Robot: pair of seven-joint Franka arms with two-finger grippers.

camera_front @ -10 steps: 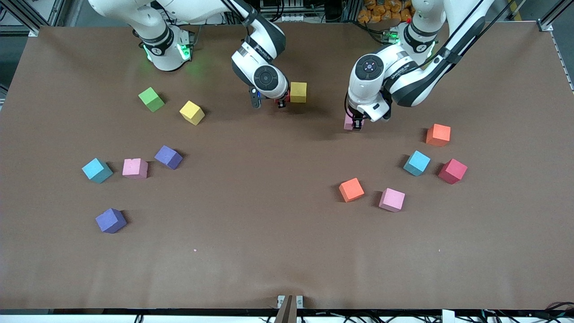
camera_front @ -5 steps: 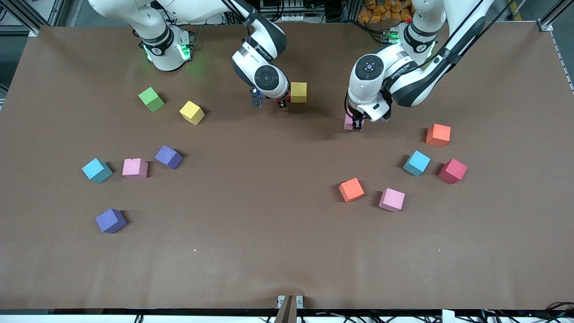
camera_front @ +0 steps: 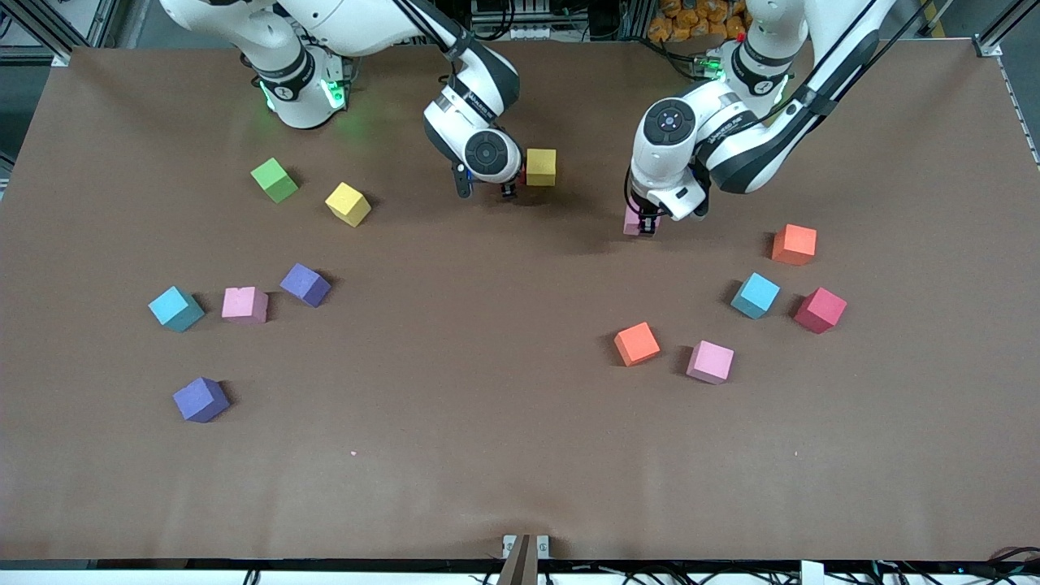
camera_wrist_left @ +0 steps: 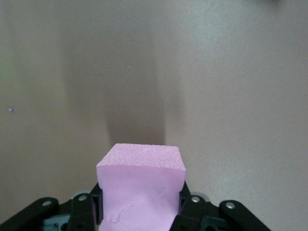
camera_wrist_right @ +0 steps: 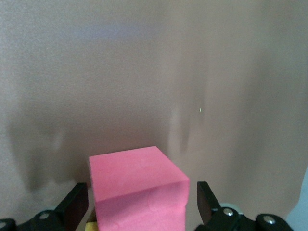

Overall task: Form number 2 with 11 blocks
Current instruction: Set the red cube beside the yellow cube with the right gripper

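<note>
The left gripper [camera_wrist_left: 139,211] is clamped on a pink block [camera_wrist_left: 140,185], over the table [camera_front: 487,390] toward the left arm's end. The right gripper [camera_wrist_right: 139,204] stands spread, its fingers [camera_wrist_right: 74,204] apart from the red block [camera_wrist_right: 137,190] between them, just beside a yellow block [camera_front: 541,166].

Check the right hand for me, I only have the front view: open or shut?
Observer: Open. In the right wrist view the right hand has its fingers clear of the red block on both sides.
Operator: Left hand?
Observer: Shut on the pink block; the left hand presses both its sides.
Operator: Anything ahead of it?
Observer: Only bare table and the block's shadow.
</note>
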